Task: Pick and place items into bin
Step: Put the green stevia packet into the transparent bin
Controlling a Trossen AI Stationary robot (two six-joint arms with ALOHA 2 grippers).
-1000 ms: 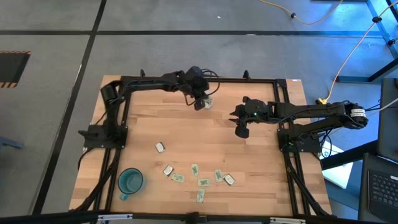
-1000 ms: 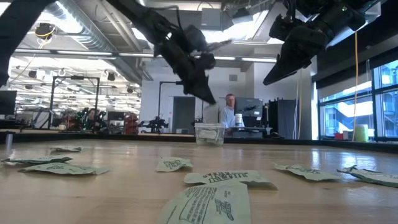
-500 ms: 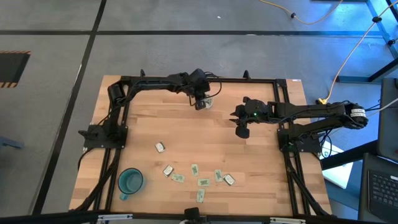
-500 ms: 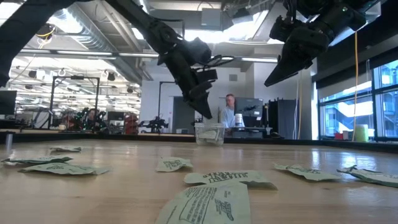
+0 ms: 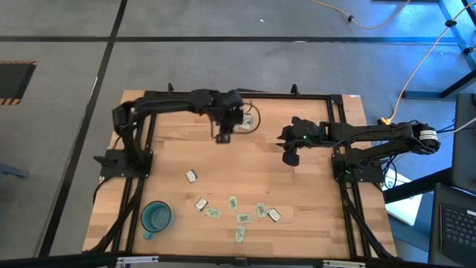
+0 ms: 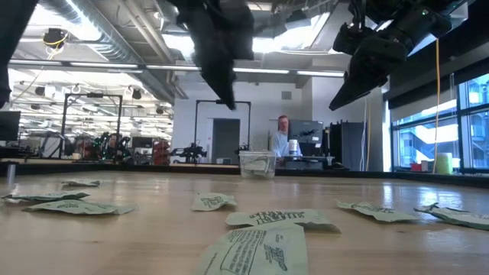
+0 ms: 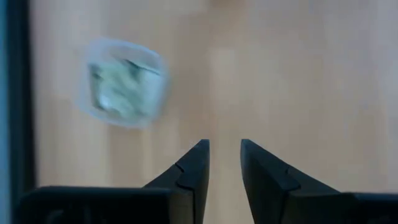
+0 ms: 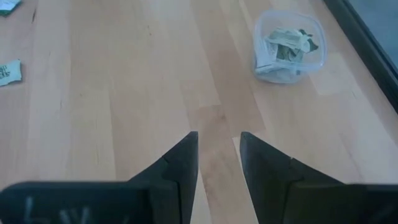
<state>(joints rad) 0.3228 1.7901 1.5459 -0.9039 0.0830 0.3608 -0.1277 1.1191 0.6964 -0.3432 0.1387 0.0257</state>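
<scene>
The left pincer [image 5: 222, 137] is hanging released and empty above the tabletop [image 5: 297, 193], just beside the clear bin [image 5: 245, 121] holding several packets. The right pincer [image 5: 288, 158] is waiting nearby, released too. More packets [image 5: 236, 210] are lying scattered near a teal cup [image 5: 156, 217].

The left gripper [image 7: 224, 163] hangs raised on its reaching arm, jaws parted by a narrow gap with nothing between them. The right gripper [image 8: 218, 155] hangs raised on its outstretched arm, jaws likewise parted and empty.
</scene>
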